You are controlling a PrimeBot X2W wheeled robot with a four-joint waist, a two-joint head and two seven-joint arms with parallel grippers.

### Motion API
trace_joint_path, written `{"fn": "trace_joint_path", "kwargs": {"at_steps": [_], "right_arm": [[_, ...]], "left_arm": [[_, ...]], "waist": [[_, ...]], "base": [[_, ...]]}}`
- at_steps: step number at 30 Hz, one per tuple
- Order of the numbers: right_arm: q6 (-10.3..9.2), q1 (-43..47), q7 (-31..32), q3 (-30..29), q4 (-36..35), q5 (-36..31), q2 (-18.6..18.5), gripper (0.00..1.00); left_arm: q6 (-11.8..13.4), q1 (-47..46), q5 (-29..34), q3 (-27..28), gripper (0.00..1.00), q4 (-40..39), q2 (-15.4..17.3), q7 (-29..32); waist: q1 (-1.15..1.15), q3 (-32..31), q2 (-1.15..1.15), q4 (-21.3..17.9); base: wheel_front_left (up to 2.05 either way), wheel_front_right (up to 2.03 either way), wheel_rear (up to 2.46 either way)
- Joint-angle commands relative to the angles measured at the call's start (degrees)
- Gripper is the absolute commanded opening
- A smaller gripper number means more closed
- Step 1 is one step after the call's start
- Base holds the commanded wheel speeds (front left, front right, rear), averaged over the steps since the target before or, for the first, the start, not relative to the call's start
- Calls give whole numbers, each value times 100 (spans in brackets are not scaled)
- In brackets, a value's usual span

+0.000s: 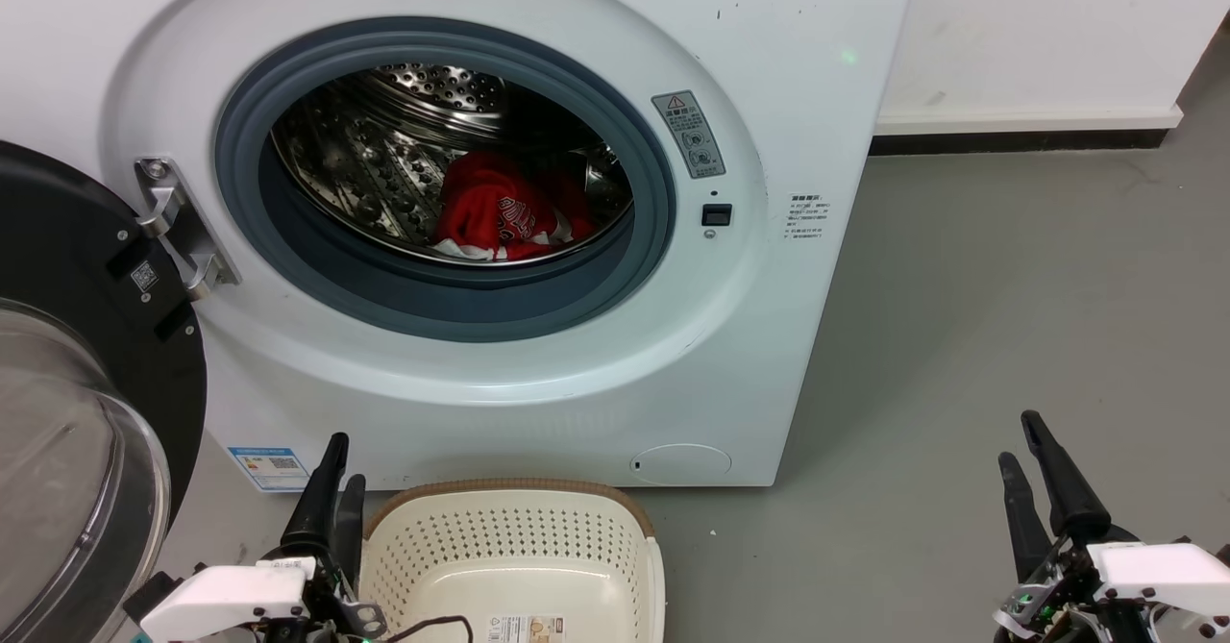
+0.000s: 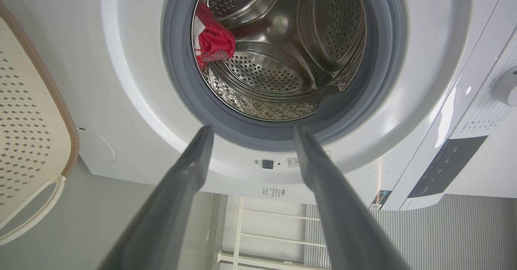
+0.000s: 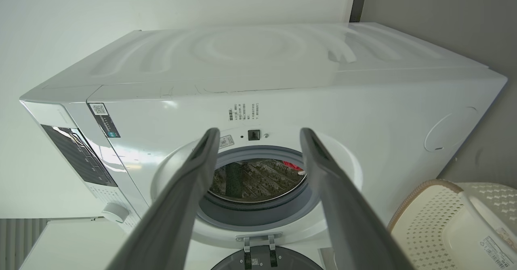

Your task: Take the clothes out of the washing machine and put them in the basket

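The white washing machine (image 1: pixel 538 355) stands with its round door (image 1: pixel 86 403) swung open to the left. Red clothes (image 1: pixel 500 210) with white lettering lie at the bottom of the steel drum; the left wrist view shows the clothes (image 2: pixel 213 40) at the drum's edge, and a sliver of them (image 3: pixel 291 165) peeks out in the right wrist view. The cream basket (image 1: pixel 519 518) sits on the floor in front of the machine. My left gripper (image 1: pixel 336 475) is open beside the basket's left rim, holding nothing. Low at the right, away from the machine, my right gripper (image 1: pixel 1026 460) is open and holds nothing.
Grey floor (image 1: pixel 961 335) stretches to the right of the machine up to a white wall with a dark skirting. The open door (image 3: pixel 262 262) juts out at the left, close to my left arm. A white rack (image 2: pixel 262 233) stands beyond the machine in the left wrist view.
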Motion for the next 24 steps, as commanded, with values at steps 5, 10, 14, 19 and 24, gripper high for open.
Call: {"fn": "trace_joint_path", "kwargs": {"at_steps": [5,10,14,19,24], "right_arm": [[0,-48,-172,-7,-190,-360,-13,100],[0,5,-311,-9,-384,-917,-13,100],[0,58,-415,5,-561,-1389,-14,100],[0,120,-540,26,-763,-2024,-14,100],[0,170,-659,59,-959,-2763,-15,100]], "left_arm": [[-3,-82,346,50,100,-213,16,-170],[43,-73,866,89,100,-382,19,-307],[146,-52,1325,52,100,-562,21,-411],[312,-11,1938,-58,100,-760,23,-533],[477,31,2553,-190,100,-912,26,-652]], "waist": [[0,5,0,1],[0,13,0,0],[0,21,0,1],[0,30,0,2],[0,39,0,1]], "base": [[0,0,0],[0,0,0],[0,0,0],[0,0,0],[0,0,0]]}}
